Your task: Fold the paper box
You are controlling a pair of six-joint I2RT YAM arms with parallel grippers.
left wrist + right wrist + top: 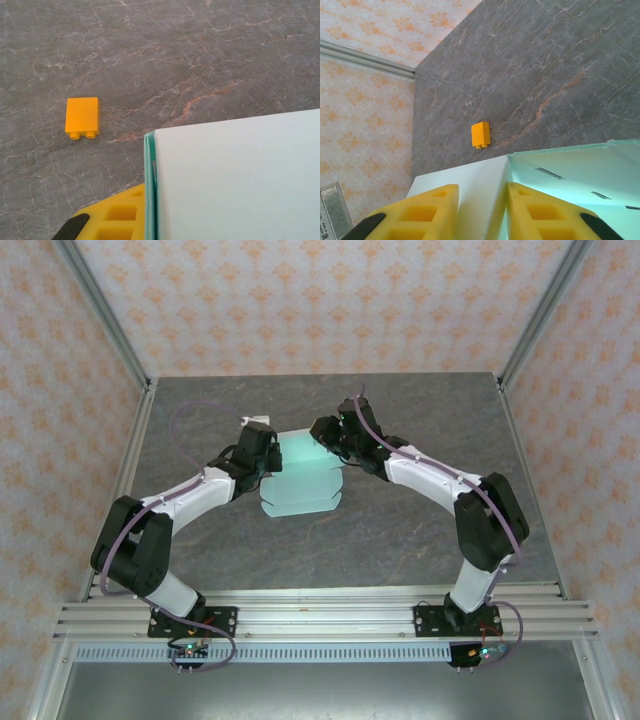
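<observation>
Left fingers (117, 215) are pinched together on the paper box (235, 175): one yellow finger lies flat against the card's raised edge, the other is hidden behind the panel! Over to the right fingers (430, 210): they stand apart, a white panel of the card shows in the gap, and I cannot tell whether they bite on it. From above, the box lies mid-counter (420, 540) between the two arms, its far end lifted between the fingers, its near flaps flat on the grey stone. Near the box's corner, apart from the card, sits a small orange brick (82, 117)
</observation>
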